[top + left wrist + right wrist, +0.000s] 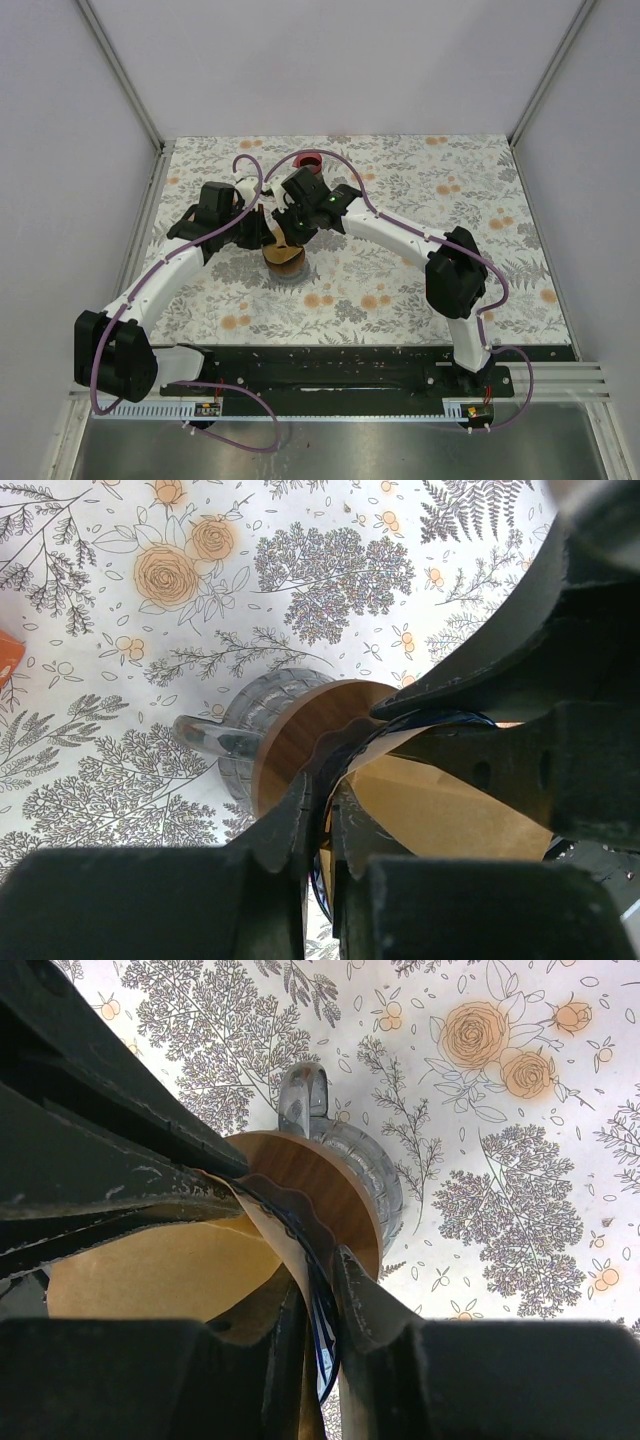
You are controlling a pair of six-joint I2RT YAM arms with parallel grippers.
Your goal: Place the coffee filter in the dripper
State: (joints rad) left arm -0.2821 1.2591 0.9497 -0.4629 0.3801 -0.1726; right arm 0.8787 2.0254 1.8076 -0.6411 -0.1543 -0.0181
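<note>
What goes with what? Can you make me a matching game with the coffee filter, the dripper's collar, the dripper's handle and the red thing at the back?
Things:
1. coffee filter
2. dripper collar
3. dripper handle
4. red thing

Matches:
A. clear glass
B. at the far end of the table
C. brown wood
D. pinched by the left gripper and the right gripper

Pairs: 1-D, 2-C, 3-A, 4-B

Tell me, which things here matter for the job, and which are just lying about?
In the job: brown paper coffee filter; clear glass dripper with wooden collar; left gripper and right gripper, both pinching the filter.
Lying about: red round container; floral tablecloth.
</note>
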